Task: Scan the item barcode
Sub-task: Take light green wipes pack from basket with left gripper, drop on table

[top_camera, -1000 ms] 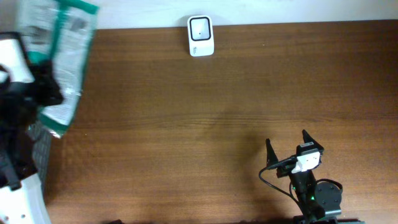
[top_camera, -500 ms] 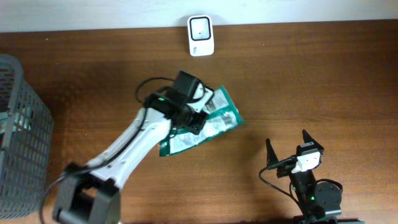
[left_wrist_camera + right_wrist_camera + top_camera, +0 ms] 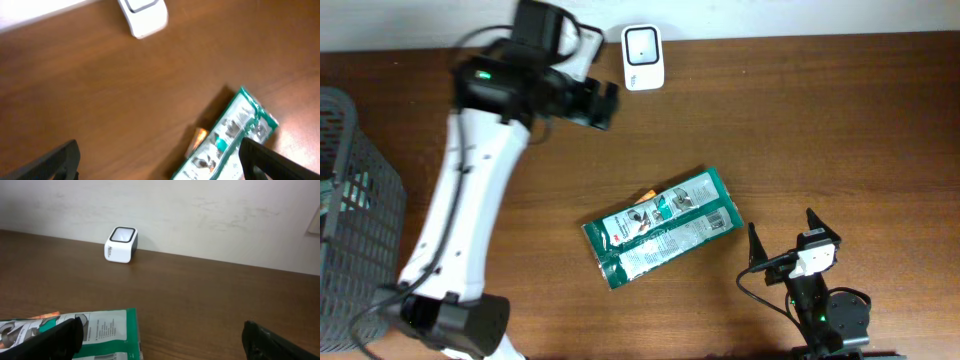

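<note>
Hovering above the far side of the table (image 3: pixel 840 120), my left claw (image 3: pixel 603 103) is spread wide with nothing between its fingers. In its own wrist view they stand at the two lower corners with wood and part of the green and white packet in view between them. It hangs just beside the white scanner (image 3: pixel 642 58), which sits at the far edge against the wall (image 3: pixel 200 210).

The green and white packet (image 3: pixel 660 228) lies flat on the wood near the middle, set at a slant and well apart from both the scanner and my left claw (a small orange patch shows along one long edge).

My right claw (image 3: pixel 783 232) waits low at the near right, also spread and empty, with the packet's nearer end just beside it.

A dark mesh basket (image 3: pixel 355 200) stands at the left edge.
</note>
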Available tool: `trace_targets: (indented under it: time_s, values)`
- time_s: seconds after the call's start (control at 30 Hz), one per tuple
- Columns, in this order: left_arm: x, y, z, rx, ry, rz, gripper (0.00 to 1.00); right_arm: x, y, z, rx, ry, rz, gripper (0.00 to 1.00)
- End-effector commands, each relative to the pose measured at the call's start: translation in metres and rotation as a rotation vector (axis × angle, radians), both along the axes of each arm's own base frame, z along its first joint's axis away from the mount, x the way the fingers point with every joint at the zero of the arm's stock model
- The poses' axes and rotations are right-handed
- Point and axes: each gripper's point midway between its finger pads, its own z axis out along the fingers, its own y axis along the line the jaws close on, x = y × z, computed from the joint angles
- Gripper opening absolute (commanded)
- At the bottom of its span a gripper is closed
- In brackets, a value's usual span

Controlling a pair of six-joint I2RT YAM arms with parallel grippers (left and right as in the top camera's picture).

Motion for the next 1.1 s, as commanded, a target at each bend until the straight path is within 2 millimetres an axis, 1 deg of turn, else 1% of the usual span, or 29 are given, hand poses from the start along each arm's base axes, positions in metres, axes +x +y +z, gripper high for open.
trace_targets:
  time_s: [0.0, 0.03, 0.07, 0.1, 0.13, 0.17, 0.23, 0.27, 0.3, 0.33, 0.37, 0.4, 0.43, 0.5, 0.53, 0.6, 0.67, 0.7, 0.73, 0.8, 0.83, 0.87, 0.9, 0.93, 1.0, 1.03, 1.07]
  values:
    - [0.004, 0.098, 0.085, 0.036, -0.166, 0.277, 0.99, 0.000, -0.001, -0.002, -0.003, 0.000, -0.001, 0.98]
    - [0.000, 0.129, 0.099, 0.036, -0.185, 0.391, 0.99, 0.000, -0.001, -0.002, -0.003, 0.000, -0.001, 0.98]
    - [-0.019, 0.202, 0.118, 0.043, -0.201, 0.670, 0.99, 0.000, -0.001, -0.002, -0.003, 0.000, -0.001, 0.98]
    - [-0.029, 0.231, 0.120, 0.045, -0.195, 0.781, 0.99, 0.000, -0.001, -0.002, -0.003, 0.000, -0.001, 0.98]
    - [-0.050, 0.283, 0.114, 0.027, -0.158, 0.989, 0.99, 0.000, -0.001, -0.002, -0.003, 0.000, -0.001, 0.98]
    - [-0.075, 0.341, 0.097, -0.016, -0.104, 1.222, 0.99, 0.000, -0.001, -0.002, -0.003, 0.000, -0.001, 0.98]
    - [-0.097, 0.394, 0.080, -0.022, -0.081, 1.378, 1.00, 0.000, -0.001, -0.002, -0.003, 0.000, -0.002, 0.98]
    - [-0.108, 0.414, 0.067, -0.020, -0.051, 1.436, 0.98, 0.000, -0.001, -0.002, -0.003, 0.000, -0.002, 0.98]
    - [-0.118, 0.430, 0.049, -0.019, -0.005, 1.481, 0.94, 0.000, -0.001, -0.002, -0.003, 0.000, -0.001, 0.98]
    - [-0.124, 0.443, 0.023, -0.048, 0.053, 1.509, 0.88, 0.000, -0.001, -0.002, -0.003, 0.000, -0.001, 0.98]
    - [-0.128, 0.453, -0.003, -0.060, 0.102, 1.530, 0.84, 0.000, -0.001, -0.002, -0.003, 0.000, -0.001, 0.98]
    - [-0.131, 0.457, -0.024, -0.054, 0.144, 1.532, 0.84, 0.000, -0.001, -0.002, -0.003, 0.000, -0.002, 0.98]
    - [-0.130, 0.459, -0.041, -0.050, 0.170, 1.526, 0.84, 0.000, -0.001, -0.002, -0.003, 0.000, -0.001, 0.98]
    - [-0.124, 0.466, -0.089, -0.024, 0.210, 1.482, 0.84, 0.000, -0.001, -0.002, -0.003, 0.000, -0.001, 0.98]
    - [-0.122, 0.468, -0.102, -0.017, 0.217, 1.469, 0.84, 0.000, -0.001, -0.002, -0.003, 0.000, -0.002, 0.98]
    - [-0.114, 0.476, -0.125, 0.023, 0.214, 1.409, 0.84, 0.000, -0.001, -0.002, -0.003, 0.000, -0.001, 0.98]
    - [-0.101, 0.488, -0.144, 0.057, 0.210, 1.356, 0.84, 0.000, -0.001, -0.002, -0.003, 0.000, -0.001, 0.98]
    - [-0.095, 0.494, -0.158, 0.071, 0.219, 1.331, 0.85, 0.000, -0.001, -0.002, -0.003, 0.000, -0.001, 0.98]
    - [-0.091, 0.498, -0.173, 0.069, 0.235, 1.330, 0.85, 0.000, -0.001, -0.002, -0.003, 0.000, -0.001, 0.98]
    - [-0.083, 0.505, -0.194, 0.068, 0.241, 1.329, 0.84, 0.000, -0.001, -0.002, -0.003, 0.000, -0.002, 0.98]
    - [-0.075, 0.512, -0.209, 0.069, 0.229, 1.329, 0.84, 0.000, -0.001, -0.002, -0.003, 0.000, -0.001, 0.98]
    - [-0.069, 0.513, -0.216, 0.062, 0.223, 1.313, 0.84, 0.000, -0.001, -0.002, -0.003, 0.000, -0.001, 0.98]
    - [-0.062, 0.509, -0.226, 0.020, 0.223, 1.283, 0.84, 0.000, -0.001, -0.002, -0.003, 0.000, -0.001, 0.98]
    - [-0.058, 0.508, -0.236, 0.003, 0.233, 1.272, 0.84, 0.000, -0.001, -0.002, -0.003, 0.000, -0.001, 0.98]
    - [-0.058, 0.507, -0.254, 0.000, 0.264, 1.266, 0.84, 0.000, -0.001, -0.002, -0.003, 0.000, -0.001, 0.99]
    - [-0.059, 0.506, -0.260, 0.000, 0.278, 1.262, 0.80, 0.000, -0.001, -0.002, -0.003, 0.000, -0.001, 0.98]
    - [-0.059, 0.506, -0.264, 0.000, 0.283, 1.261, 0.80, 0.000, -0.001, -0.002, -0.003, 0.001, -0.001, 0.98]
